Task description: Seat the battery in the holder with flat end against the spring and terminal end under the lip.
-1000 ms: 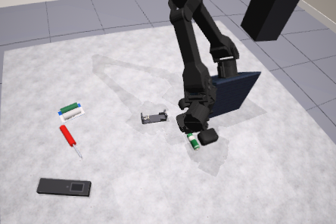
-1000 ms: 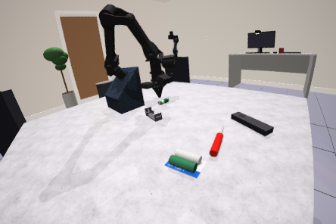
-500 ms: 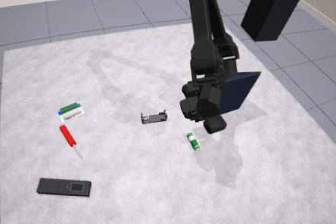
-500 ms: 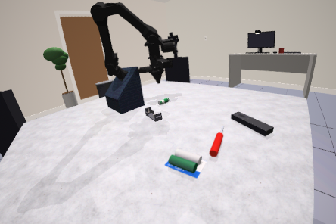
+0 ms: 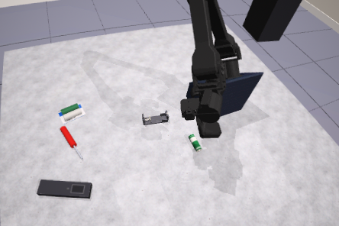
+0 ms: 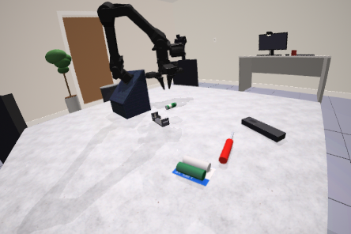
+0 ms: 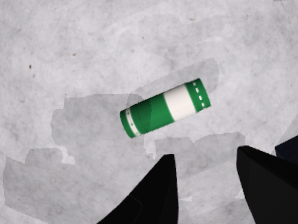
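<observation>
Jaws Hanging Parted and Empty Above Loose Battery

The jaws are standing partly open and are gripping nothing, their dark fingers (image 6: 161, 81) pointing down above the desk (image 5: 123, 208) (image 6: 107, 209) (image 7: 45, 30). The green-and-white battery (image 5: 195, 143) (image 6: 171, 106) (image 7: 165, 107) is lying on its side on the desk, outside the holder (image 5: 156, 120) (image 6: 162, 120) and apart from it. In the wrist view it is resting at a slant, beyond the fingertips rather than between them. The holder is sitting upright, with no battery in its cradle.

A dark blue block (image 5: 243, 92) (image 6: 135, 99) is standing near the holder. Farther off, a red screwdriver (image 5: 68, 137) (image 6: 226, 150) is lying between a long black case (image 5: 54, 188) (image 6: 263, 129) and a pair of cylinders, one green (image 5: 70, 108) (image 6: 190, 171), one white (image 5: 72, 115) (image 6: 197, 163), which are resting side by side.
</observation>
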Controlling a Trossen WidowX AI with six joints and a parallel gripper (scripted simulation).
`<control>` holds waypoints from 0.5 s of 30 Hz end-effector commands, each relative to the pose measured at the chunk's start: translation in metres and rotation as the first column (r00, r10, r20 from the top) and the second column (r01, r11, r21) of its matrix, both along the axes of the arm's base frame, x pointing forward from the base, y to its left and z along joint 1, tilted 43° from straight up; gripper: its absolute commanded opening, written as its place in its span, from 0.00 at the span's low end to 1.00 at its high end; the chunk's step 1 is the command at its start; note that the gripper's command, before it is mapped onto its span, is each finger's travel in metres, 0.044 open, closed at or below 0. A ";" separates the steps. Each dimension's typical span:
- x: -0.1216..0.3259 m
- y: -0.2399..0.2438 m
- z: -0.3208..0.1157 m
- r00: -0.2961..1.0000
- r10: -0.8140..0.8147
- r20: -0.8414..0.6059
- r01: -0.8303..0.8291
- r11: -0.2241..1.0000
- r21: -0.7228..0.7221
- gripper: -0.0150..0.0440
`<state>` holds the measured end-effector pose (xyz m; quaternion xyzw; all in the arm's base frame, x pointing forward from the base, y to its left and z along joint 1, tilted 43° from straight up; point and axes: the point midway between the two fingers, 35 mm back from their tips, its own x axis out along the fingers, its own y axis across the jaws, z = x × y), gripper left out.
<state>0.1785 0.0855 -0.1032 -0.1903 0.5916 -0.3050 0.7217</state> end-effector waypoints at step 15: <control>0.002 -0.026 -0.052 0.313 -0.752 0.580 0.652 0.614 0.444 0.67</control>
